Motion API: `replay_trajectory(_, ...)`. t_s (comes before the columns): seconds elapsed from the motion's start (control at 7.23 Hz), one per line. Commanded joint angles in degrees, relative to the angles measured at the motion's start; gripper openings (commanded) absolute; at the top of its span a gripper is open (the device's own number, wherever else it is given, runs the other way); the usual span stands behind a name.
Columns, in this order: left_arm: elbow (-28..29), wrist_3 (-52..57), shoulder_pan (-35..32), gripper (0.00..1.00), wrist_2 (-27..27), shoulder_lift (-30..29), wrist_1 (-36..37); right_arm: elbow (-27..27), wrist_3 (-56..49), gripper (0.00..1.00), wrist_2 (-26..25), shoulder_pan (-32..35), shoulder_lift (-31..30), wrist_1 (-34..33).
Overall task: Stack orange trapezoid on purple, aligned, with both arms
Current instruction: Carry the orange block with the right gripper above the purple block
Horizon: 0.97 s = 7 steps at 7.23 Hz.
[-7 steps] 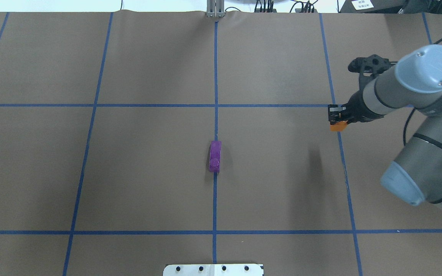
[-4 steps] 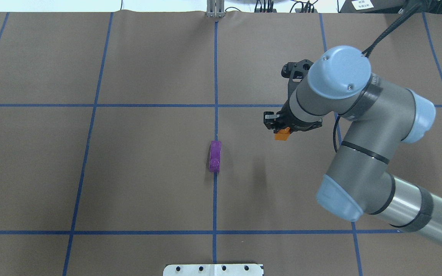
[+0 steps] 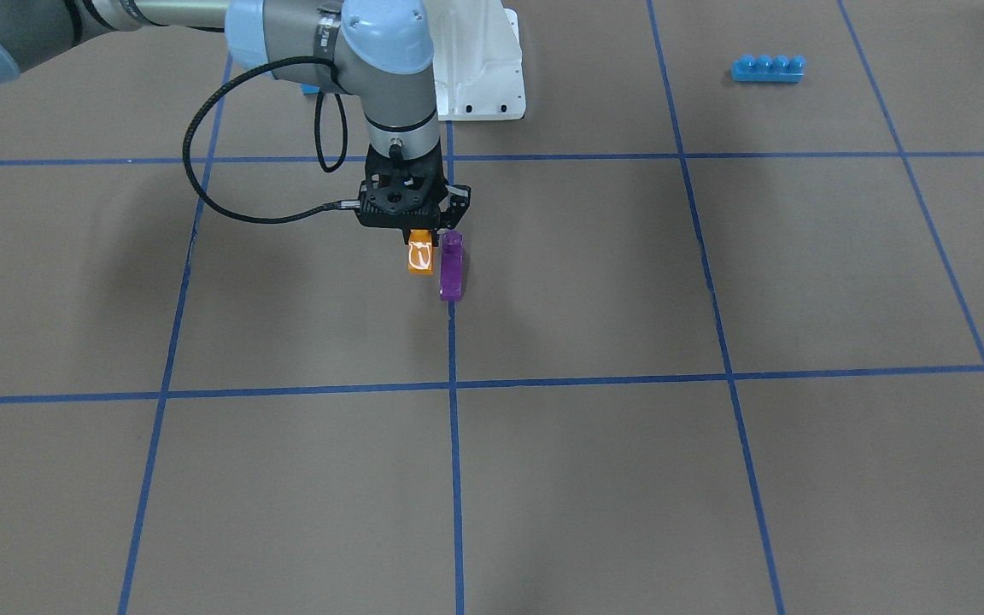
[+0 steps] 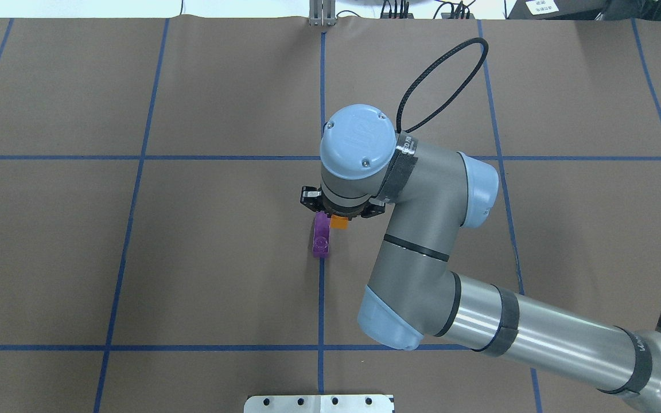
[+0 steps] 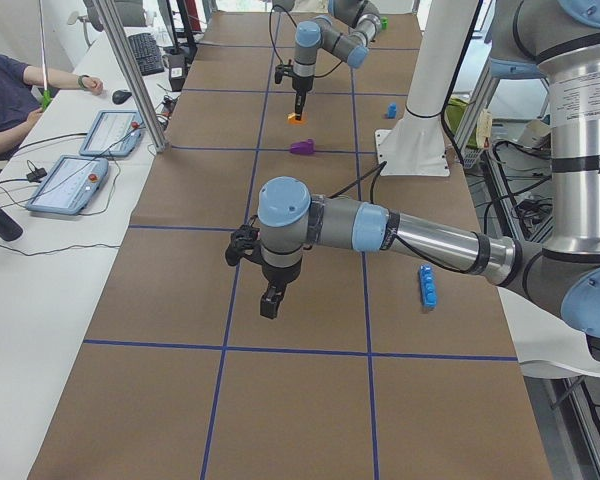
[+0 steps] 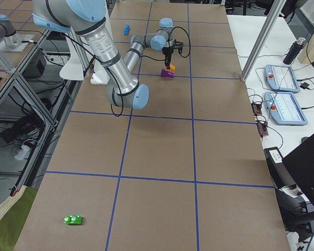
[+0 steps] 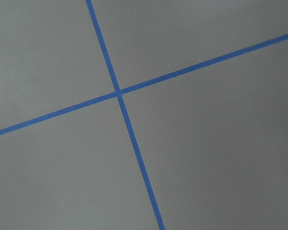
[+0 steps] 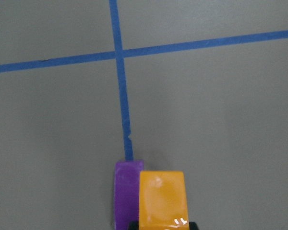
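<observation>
- Right gripper sits a little left of centre in the front-facing view, pointing straight down, jaws clamped on the orange trapezoid.
- The orange block hangs from the fingertips, its glossy face catching a white glare.
- Just beside it, on its right in that view, lies the purple, stretched along the blue tape line on the brown table.
- From overhead, the right arm sweeps in from the lower right and its blue-capped wrist covers most of the gripper; a corner of orange peeks out below it, to the right of the purple block's upper end.
- Orange is not over purple: they are side by side, and whether they touch I cannot tell.
- The right wrist camera has both at the bottom edge, orange in front and overlapping the right edge of purple, with a tape crossing above them.
- Left gripper shows only in the side view from the left, in the middle of the frame, pointing down over bare table near a tape line; apart or together, I cannot tell.
- Its wrist camera sees only brown paper and a tape cross.
- A long blue brick rests upper right in the front-facing view, well apart from the action.
- A green block lies lower left in the side view from the right.
</observation>
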Motion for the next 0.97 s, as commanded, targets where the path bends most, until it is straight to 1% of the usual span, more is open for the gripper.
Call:
replay_trajectory(0.0, 0.0, 0.0, -0.1, 1.0, 0.0, 1.1, -1.1, -1.9, 2.1, 0.0, -0.3, -2.3, 1.6, 0.1)
replay_trajectory(0.28, 0.0, 0.0, -0.1, 1.0, 0.0, 1.1, -1.1, -2.9, 1.4, 0.0, -3.8, -3.7, 2.1, 0.3)
replay_trajectory(0.83, 0.0, 0.0, -0.1, 1.0, 0.0, 1.1, -1.1, -3.1, 1.0, 0.0, -4.1, -3.9, 1.9, 0.3)
